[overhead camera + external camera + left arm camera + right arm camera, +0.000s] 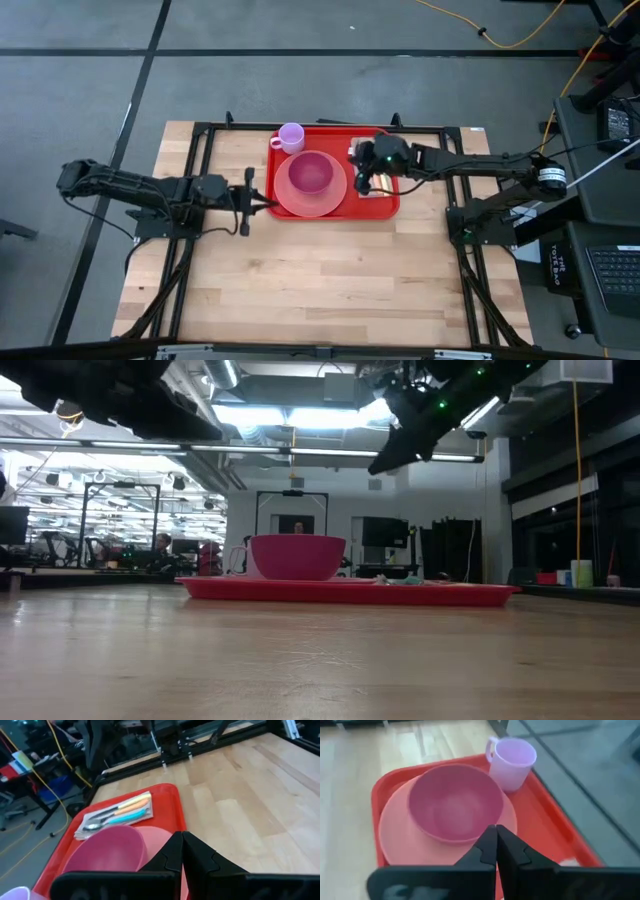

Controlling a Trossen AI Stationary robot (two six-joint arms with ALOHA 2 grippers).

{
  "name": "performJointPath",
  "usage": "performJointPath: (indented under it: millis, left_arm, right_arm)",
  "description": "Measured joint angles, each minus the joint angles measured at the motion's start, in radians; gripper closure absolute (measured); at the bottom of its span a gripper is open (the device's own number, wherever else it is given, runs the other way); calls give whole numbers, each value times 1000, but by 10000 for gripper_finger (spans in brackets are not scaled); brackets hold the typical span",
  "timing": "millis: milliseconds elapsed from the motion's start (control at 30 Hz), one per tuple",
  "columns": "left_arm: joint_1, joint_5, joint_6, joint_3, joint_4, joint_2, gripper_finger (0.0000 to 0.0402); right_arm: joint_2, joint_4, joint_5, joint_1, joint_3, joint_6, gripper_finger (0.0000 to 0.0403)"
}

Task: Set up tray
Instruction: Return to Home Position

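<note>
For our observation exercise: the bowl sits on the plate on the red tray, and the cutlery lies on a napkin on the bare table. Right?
No: the napkin and cutlery lie on the tray, not the table, as the left wrist view shows. The bowl is on the plate.

Past the closed left pincer (181, 835), the red tray (172, 800) holds bowl (107, 851), plate (156, 841), napkin (143, 814) and cutlery (120, 812).

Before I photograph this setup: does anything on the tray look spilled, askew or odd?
Nothing stands out: bowl upright on the plate, mug beside it, spoon, fork and knife side by side on the napkin; right gripper hangs above the napkin, left gripper at the left edge of the tray.
</note>
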Motion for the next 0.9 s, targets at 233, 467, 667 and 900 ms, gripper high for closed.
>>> performJointPath:
  millis: [233,467,667,900]
  left_arm:
    - [31,4,-11,-10,-35,-32,400]
    - [50,33,0,-188,164,-227,399]
    - [67,85,-74,-288,197,-395,400]
    - [67,111,-84,-345,159,-548,400]
  right_arm:
    - [0,40,56,12,-18,-26,399]
    - [-1,378,53,115,-239,10,399]
    - [-2,559,53,159,-369,16,398]
    - [-73,579,52,192,-406,6,398]
